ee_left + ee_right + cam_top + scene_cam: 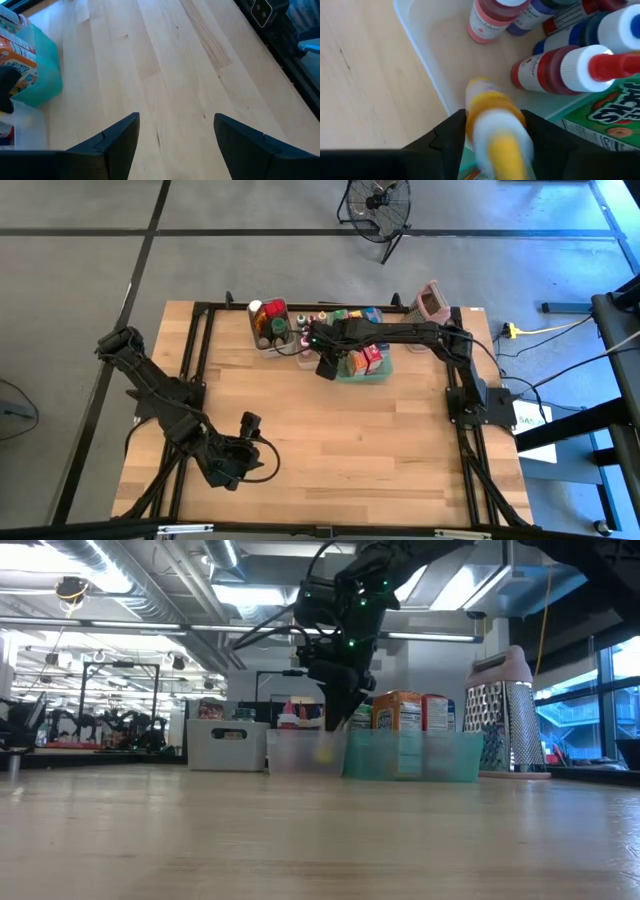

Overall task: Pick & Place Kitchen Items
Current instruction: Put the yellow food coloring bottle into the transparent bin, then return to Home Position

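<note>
A small yellow bottle (492, 115) with a white cap and yellow tip sits between the fingers of my right gripper (495, 145), above a clear bin (420, 35) at the table's far middle. Its picture is blurred. Several little red, blue and purple bottles (545, 70) stand in that bin. In the high view my right gripper (325, 366) hangs at the bins' near side. My left gripper (175, 135) is open over bare wood near the table's front left (247, 423). My right gripper has the yellow bottle's upper part (475, 117), just below the white cap, between its two fingers. The fingers come from above, pointing steeply down. The bottle hangs about upright with its lower end (479, 86) inside the clear bin; whether it rests on the floor I cannot tell.
A green tray (383, 374) with upright boxes (397, 710) stands right beside the clear bin. An opaque white-grey bin (268, 330) with jars is to the left, and a metal grater (505, 710) with a pink top at the far right. Bare wood fills the table's near half.
</note>
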Robot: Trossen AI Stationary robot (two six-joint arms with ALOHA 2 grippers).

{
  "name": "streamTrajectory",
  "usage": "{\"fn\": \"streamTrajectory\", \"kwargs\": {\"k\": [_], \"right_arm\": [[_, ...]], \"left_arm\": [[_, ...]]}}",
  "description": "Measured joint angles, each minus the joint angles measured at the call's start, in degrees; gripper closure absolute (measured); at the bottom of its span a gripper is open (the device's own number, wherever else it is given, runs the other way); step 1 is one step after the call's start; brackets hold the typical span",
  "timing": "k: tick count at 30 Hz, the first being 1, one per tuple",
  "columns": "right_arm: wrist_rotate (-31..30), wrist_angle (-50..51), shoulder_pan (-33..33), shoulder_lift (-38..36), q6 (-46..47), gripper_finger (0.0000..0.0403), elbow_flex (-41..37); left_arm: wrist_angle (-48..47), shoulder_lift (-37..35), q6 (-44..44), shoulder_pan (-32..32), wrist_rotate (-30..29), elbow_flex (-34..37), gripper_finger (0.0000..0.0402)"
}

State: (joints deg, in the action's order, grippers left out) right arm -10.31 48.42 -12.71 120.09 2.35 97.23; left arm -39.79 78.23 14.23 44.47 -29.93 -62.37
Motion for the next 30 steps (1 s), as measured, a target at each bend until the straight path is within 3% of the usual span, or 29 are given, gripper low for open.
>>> {"fn": "streamTrajectory", "kwargs": {"k": [15,22,30], "right_arm": [[1.1,0.5,0.1,-0.4,0.2,0.0155,0.1],[1.6,19.2,2.0,-0.4,2.1,0.0147,9.4],[1.5,37.5,8.7,-0.4,6.9,0.0175,27.5]], "left_arm": [[0.1,0.0,0.6,0.1,1.4,0.0,0.0151],[0.1,0.0,5.4,0.2,1.5,0.0,0.0151],[0.1,0.0,1.0,-0.5,1.1,0.1,0.0151]]}}
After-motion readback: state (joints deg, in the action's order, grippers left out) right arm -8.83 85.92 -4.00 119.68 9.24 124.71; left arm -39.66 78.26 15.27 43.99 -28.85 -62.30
